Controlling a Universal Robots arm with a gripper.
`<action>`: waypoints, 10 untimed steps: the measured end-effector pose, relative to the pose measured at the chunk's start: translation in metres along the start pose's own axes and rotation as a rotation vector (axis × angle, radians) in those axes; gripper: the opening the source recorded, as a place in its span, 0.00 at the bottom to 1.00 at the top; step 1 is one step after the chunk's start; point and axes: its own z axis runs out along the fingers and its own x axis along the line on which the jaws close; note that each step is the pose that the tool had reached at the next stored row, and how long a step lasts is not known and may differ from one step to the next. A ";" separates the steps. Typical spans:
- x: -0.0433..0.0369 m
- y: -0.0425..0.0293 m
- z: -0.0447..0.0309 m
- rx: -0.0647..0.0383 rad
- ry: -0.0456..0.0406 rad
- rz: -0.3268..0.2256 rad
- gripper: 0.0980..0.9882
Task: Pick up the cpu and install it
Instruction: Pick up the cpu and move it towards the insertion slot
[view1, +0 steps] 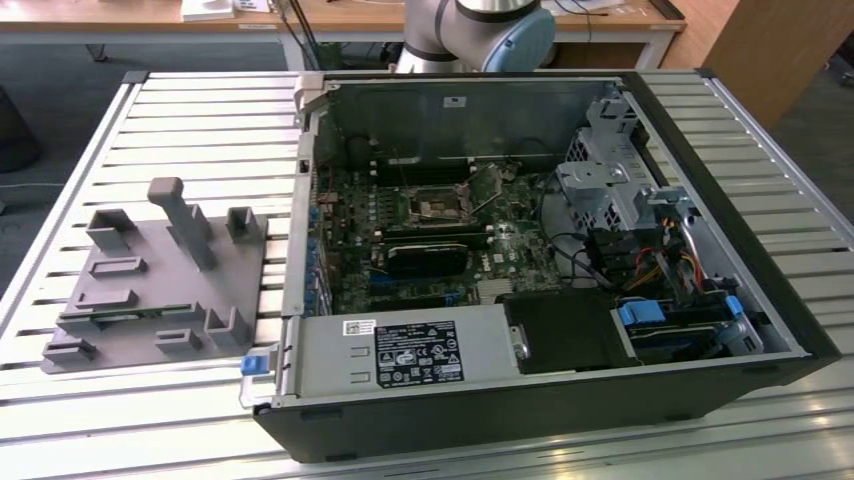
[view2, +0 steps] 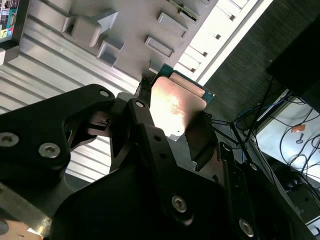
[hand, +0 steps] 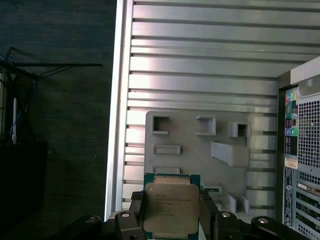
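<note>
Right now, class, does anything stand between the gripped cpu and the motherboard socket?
The gripper holds the cpu over the grey tray, outside the computer case. The case's side wall rises between tray and motherboard socket; the case is open on top, and nothing visible covers the socket.

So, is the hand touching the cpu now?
Touching. In the first wrist view the hand is shut on the cpu, with its fingers pressed against two opposite edges and no gap on either side.

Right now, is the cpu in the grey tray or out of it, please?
Out: the jaws hold the cpu clear above the tray.
</note>
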 end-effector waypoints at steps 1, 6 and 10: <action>0.0000 0.0001 -0.0015 0.000 0.0000 0.000 0.48; -0.0005 0.0005 -0.0070 0.000 0.0001 0.000 0.48; -0.0047 0.0003 -0.0070 0.000 0.0000 0.001 0.48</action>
